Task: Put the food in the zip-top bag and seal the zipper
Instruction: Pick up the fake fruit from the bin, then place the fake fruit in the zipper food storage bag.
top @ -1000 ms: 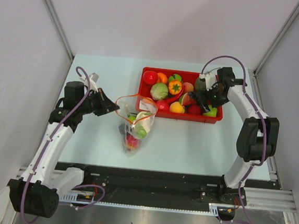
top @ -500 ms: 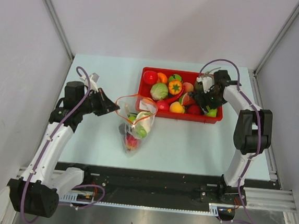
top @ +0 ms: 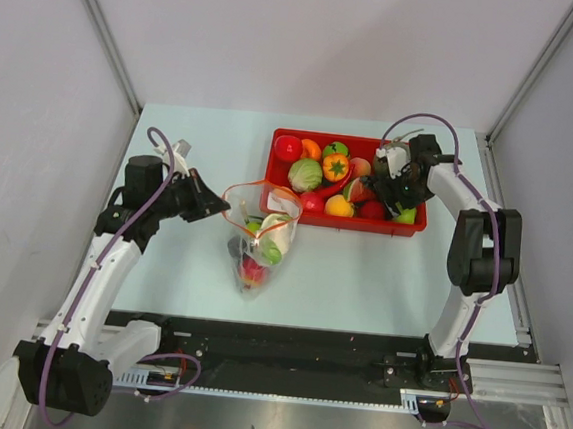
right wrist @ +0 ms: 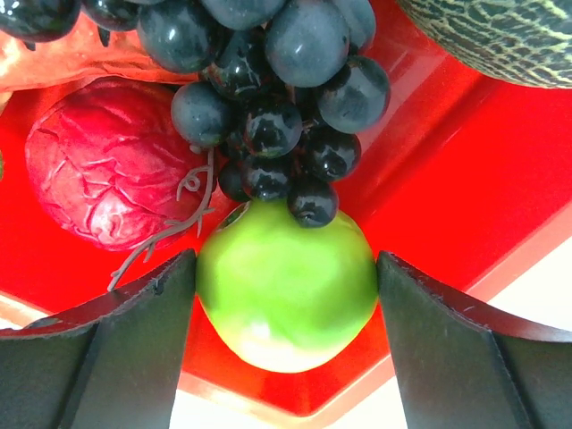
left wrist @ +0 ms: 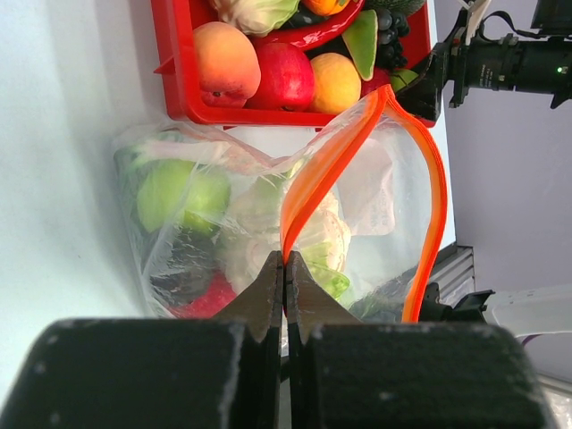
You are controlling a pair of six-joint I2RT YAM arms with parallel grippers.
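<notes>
Orange-red zipper sat pinched in the closed left gripper. Left arm was bent at the elbow, pointing right at the mouth of the zip-top bag. Bag lay on the table just near of the red tray, at its left end, with some food inside. Right arm folded leftward over the tray's right end. Right gripper straddled a green apple below dark grapes, pads against its sides. Gripped or not: could not tell.

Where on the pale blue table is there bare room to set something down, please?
Free: the pale blue table in front of the red rectangular plastic tray, right of the clear zip-top bag; the far left corner beside the tray. Crowded: the tray, and the narrow gap between bag and tray.
</notes>
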